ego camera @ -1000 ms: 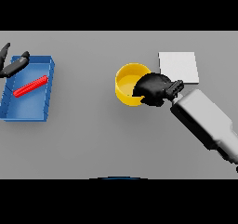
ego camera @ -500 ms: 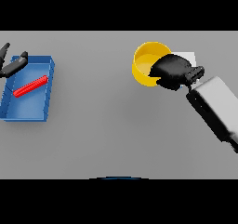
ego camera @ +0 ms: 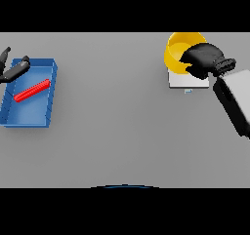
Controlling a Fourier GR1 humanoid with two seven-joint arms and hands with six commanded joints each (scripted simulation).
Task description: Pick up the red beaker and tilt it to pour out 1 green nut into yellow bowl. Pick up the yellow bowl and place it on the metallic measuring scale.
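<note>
Head view: one grey table (ego camera: pixel 125 131) seen from above, with two hands and a few things on it.
Right hand: the dark right hand (ego camera: pixel 204 61) is at the far right side of the table, with its white and grey arm (ego camera: pixel 236 102) coming in from the right edge.
Right hand grip: its fingers are curled round the near side of the round yellow bowl (ego camera: pixel 179 51), so it is gripping the bowl.
Yellow bowl: one bowl, tilted so its open side faces us, sitting over the far edge of the scale. I cannot tell if it is touching the scale or held just above it.
Scale: one flat, pale, square measuring scale (ego camera: pixel 181 80), partly hidden under the bowl and hand.
Left hand: the dark left hand (ego camera: pixel 10 68) is at the far left edge, over the far corner of the tray, with its fingers spread out loose and nothing in them.
Tray: one blue box-shaped tray (ego camera: pixel 34 112) on the left side.
Red thing: one long red beaker (ego camera: pixel 32 90) lying on its side in the tray, slanted.
</note>
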